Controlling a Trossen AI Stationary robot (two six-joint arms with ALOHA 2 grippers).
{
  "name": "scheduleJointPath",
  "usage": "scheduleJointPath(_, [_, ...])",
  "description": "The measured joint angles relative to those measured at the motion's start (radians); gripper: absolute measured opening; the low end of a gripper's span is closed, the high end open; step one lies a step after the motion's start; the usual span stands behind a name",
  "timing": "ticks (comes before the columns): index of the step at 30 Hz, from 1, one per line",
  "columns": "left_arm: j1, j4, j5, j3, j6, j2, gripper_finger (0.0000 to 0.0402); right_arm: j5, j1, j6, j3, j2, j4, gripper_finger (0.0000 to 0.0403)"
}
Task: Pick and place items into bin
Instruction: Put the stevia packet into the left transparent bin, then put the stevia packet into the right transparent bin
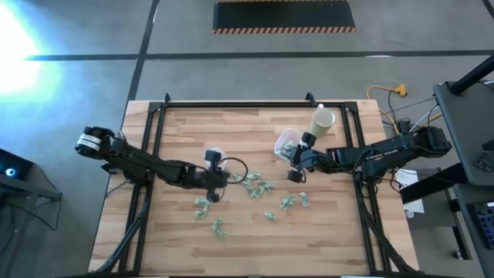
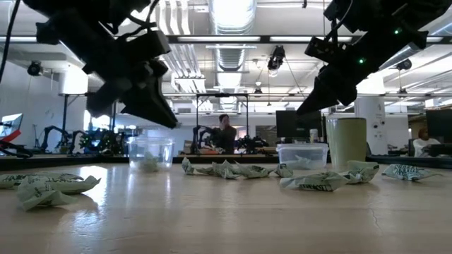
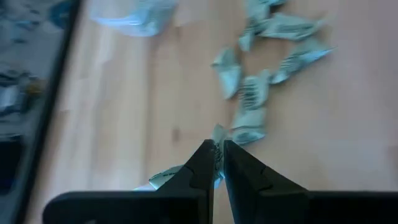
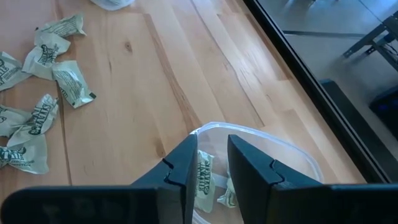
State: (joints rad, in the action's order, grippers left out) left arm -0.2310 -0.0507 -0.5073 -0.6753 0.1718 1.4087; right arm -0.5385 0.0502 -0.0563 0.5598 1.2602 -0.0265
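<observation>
1. The items, small pale green and white wrapped pieces, lie scattered across the middle of the wooden worktop, with a few more nearer the front.
2. The left gripper hangs above the worktop, its jaws nearly closed, pinching one piece between the tips.
3. The right gripper hovers over a clear plastic tub, jaws slightly apart and holding nothing; two pieces already lie inside this tub.
4. A second clear tub sits behind the left gripper.
5. A tall cream cup stands near the worktop's back edge, just beside the right-hand tub.
</observation>
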Motion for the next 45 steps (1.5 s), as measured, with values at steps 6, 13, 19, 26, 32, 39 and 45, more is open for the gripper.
scheduleJointPath(6, [0.009,-0.032,-0.114,0.034,0.033,-0.088,0.0011,0.0,0.0,-0.004,-0.002,0.0,0.002,0.007])
scheduleJointPath(13, [0.054,-0.118,-0.151,0.081,-0.007,-0.17,0.0011,0.0,0.0,-0.016,-0.003,0.0,0.002,0.0074])
scheduleJointPath(19, [0.092,-0.118,-0.149,0.126,-0.009,-0.186,0.0011,0.0,0.0,-0.016,-0.003,0.0,0.002,0.0071])
scheduleJointPath(26, [0.099,-0.11,-0.155,0.128,-0.034,-0.166,0.0012,0.0,0.0,-0.016,-0.003,0.0,0.003,0.0071])
scheduleJointPath(32, [0.1,-0.111,-0.157,0.128,-0.034,-0.166,0.0052,0.0,0.0,-0.019,-0.003,0.0,0.003,0.0077])
scheduleJointPath(39, [0.1,-0.111,-0.157,0.128,-0.037,-0.166,0.0101,0.039,0.0,-0.021,-0.003,0.0,0.004,0.0071])
scheduleJointPath(45, [0.1,-0.112,-0.156,0.128,-0.057,-0.166,0.0112,0.318,0.0,0.012,-0.003,0.004,0.029,0.0069])
